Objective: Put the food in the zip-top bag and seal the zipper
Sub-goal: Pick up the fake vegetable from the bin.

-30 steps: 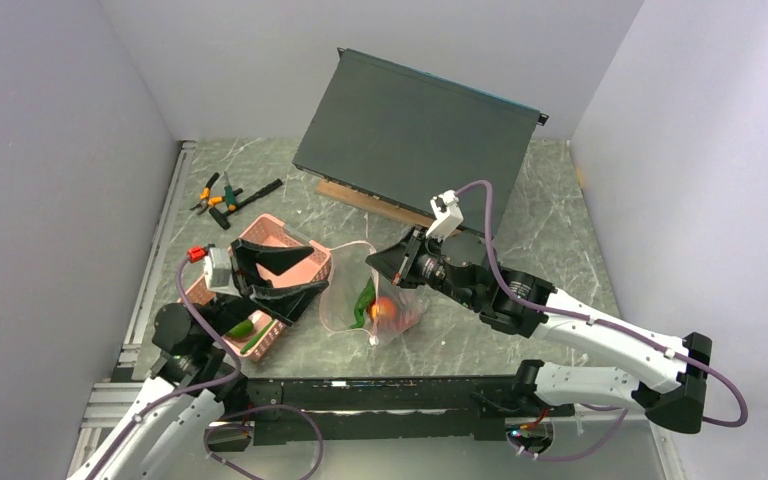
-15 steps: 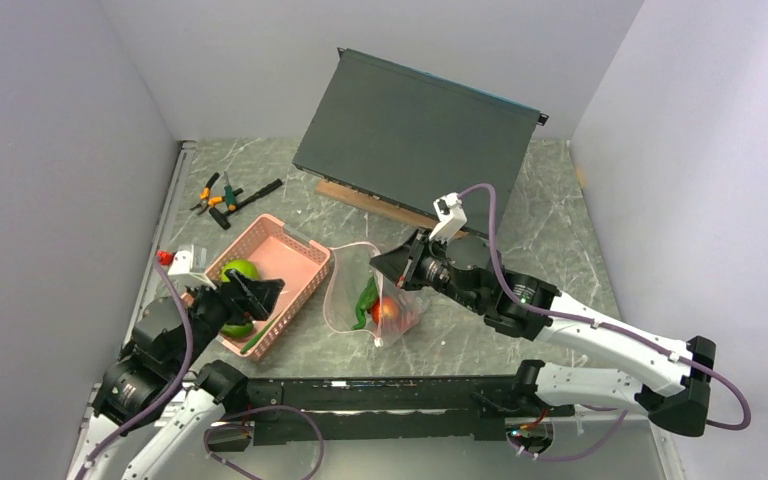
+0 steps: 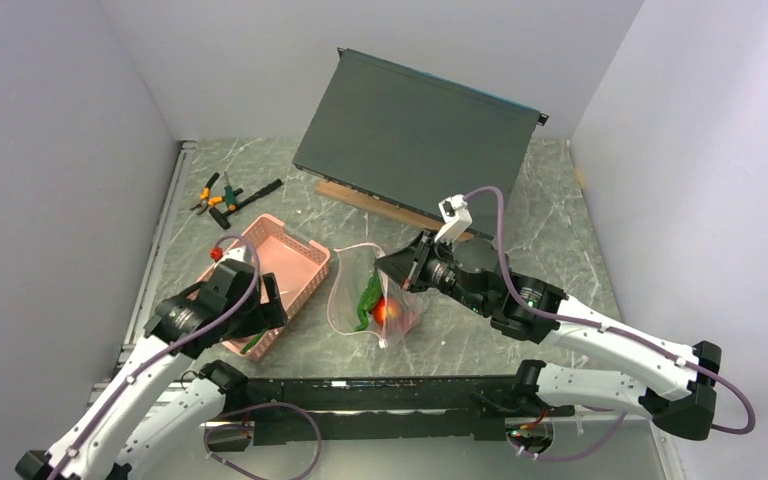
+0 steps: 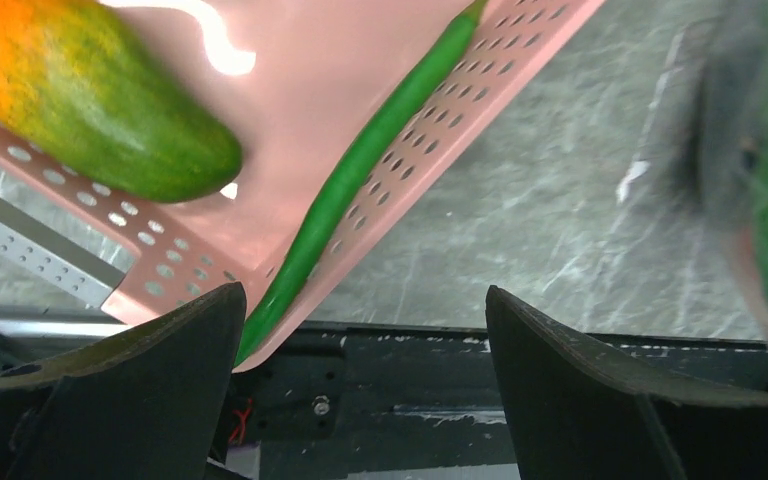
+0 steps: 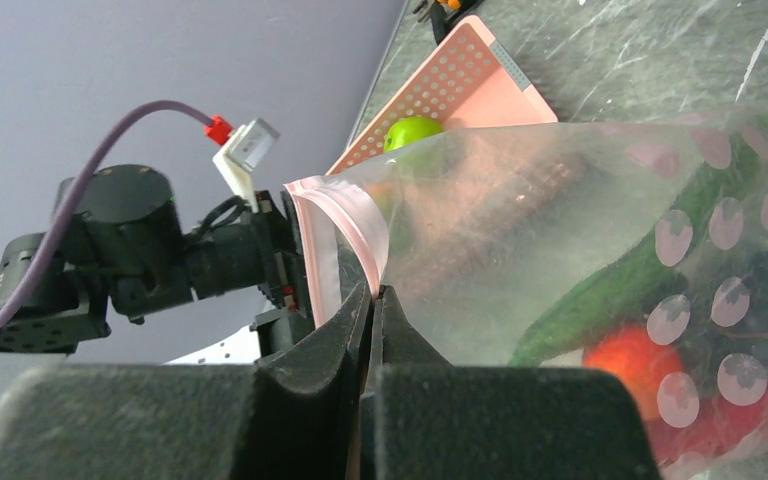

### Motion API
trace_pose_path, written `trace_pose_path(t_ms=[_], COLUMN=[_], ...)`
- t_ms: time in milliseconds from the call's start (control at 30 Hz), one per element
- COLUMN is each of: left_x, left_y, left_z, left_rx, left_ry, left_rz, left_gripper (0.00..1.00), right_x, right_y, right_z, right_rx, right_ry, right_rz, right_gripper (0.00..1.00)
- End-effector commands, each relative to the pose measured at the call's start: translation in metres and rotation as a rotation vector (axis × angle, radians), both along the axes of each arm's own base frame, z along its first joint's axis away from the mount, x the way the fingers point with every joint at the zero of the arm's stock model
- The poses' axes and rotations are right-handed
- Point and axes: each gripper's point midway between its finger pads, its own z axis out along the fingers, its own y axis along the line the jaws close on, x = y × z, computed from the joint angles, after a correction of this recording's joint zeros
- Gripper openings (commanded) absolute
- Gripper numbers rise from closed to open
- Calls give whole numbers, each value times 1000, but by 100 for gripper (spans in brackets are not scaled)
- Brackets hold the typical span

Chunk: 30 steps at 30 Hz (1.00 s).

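Right pincer (image 5: 371, 293) — tight on zipper (image 5: 332, 226)

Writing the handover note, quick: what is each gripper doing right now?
Left gripper: open, holding nothing.
Right gripper: shut on the zip-top bag, at its mouth edge.

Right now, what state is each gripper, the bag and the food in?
left gripper: open, empty, above the pink basket
right gripper: shut on the zip-top bag at its mouth edge
zip-top bag: mouth open, green pepper and red piece inside
zipper: unsealed
mango: lying in the pink basket
green apple: in the pink basket
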Motion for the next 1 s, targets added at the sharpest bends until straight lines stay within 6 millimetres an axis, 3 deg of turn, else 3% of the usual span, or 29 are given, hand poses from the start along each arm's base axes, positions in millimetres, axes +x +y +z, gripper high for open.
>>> trace_pose_path(t_ms=[0, 300, 467, 533, 600, 667, 767, 967], left_x=[-12, -13, -11, -14, -18, -21, -19, -14], left_y=[8, 9, 6, 1, -10, -12, -10, -25], left_z=[-16, -32, -39, -47, -56, -60, -57, -41], left_rx=[59, 104, 140, 144, 117, 130, 139, 28], left_ry=[123, 206, 261, 312, 363, 393, 377, 298], left_rz=[41, 77, 42, 8, -69, -89, -77, -87], left_gripper=[95, 100, 96, 91, 78, 71, 60, 48], right_x=[2, 2, 3, 3, 3, 3, 4, 3], right_y=[-6, -6, -6, -7, -8, -10, -12, -11], right_z=[14, 15, 14, 15, 17, 19, 18, 17], right_rx=[32, 31, 27, 23, 26, 27, 26, 26], right_ry=[-42, -44, -48, -52, -57, -62, -66, -61], right_rz=[-18, -16, -21, -22, -22, -29, -34, -33], right_gripper=[0, 0, 0, 0, 0, 0, 0, 0])
